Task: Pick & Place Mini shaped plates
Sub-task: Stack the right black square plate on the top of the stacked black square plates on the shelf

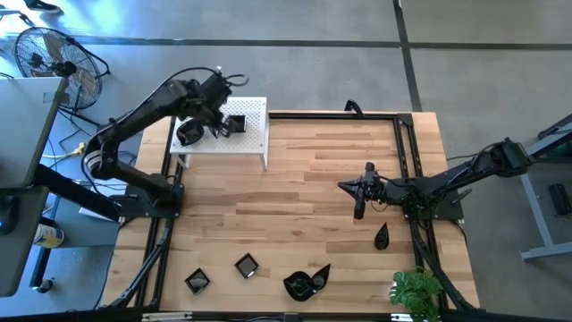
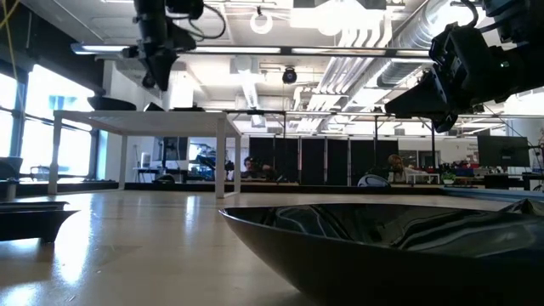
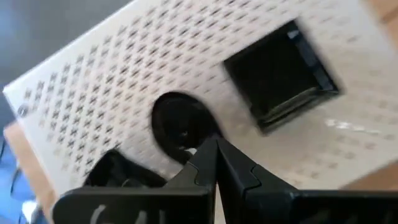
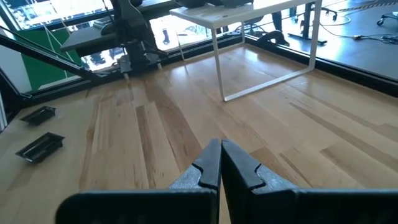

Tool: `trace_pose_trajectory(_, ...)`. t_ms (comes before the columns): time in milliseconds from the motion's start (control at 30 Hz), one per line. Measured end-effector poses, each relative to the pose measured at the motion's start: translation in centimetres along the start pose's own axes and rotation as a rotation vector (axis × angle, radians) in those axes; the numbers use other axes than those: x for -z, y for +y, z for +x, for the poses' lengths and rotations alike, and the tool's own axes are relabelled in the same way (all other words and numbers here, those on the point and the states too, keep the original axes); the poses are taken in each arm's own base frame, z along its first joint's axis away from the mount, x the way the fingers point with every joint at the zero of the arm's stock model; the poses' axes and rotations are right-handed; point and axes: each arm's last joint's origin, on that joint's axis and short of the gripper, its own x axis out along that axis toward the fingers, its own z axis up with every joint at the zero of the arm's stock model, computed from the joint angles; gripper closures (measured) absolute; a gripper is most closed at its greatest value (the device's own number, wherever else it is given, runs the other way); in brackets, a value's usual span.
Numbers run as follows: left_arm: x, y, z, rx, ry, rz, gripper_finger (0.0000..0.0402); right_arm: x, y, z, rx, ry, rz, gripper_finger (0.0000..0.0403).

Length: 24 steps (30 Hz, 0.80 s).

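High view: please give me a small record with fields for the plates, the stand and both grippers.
stand: white perforated rectangular stand, far left of the wooden table
plates on stand: glossy black square plate; glossy black round plate
plates on table: two small black square plates, large wavy black plate, black teardrop plate
left gripper: shut, empty, above stand
right gripper: shut, empty, above table

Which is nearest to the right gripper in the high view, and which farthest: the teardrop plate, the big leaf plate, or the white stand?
From the right gripper:
1. Teardrop plate, just beside it, toward the table's front edge.
2. Big leaf plate, at the front edge.
3. White stand, at the far left corner, under the left gripper.
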Motion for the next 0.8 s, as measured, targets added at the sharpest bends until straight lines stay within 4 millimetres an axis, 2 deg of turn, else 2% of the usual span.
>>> trace_pose_trajectory(267,2.4,-3.6,-2.7,0.141,-0.254,0.119,0.0401,0.0,0.0,0.0,-0.003,0.001,0.005,0.0403)
trace_pose_trajectory(400,3.9,-5.6,-3.1,0.259,-0.404,0.192,0.0401,0.0,0.1,0.0,-0.025,0.011,0.028,0.0403)
trace_pose_trajectory(533,5.8,-7.8,-2.0,0.393,-0.545,0.246,0.0401,0.1,0.1,0.0,-0.026,0.012,0.056,0.0403)
trace_pose_trajectory(633,7.5,-9.7,-0.4,0.514,-0.638,0.298,0.0401,0.0,0.1,0.0,-0.039,0.021,0.058,0.0403)
trace_pose_trajectory(800,10.4,-12.2,1.7,0.729,-0.790,0.336,0.0401,-1.1,1.0,0.6,-0.043,0.095,0.043,0.0403)
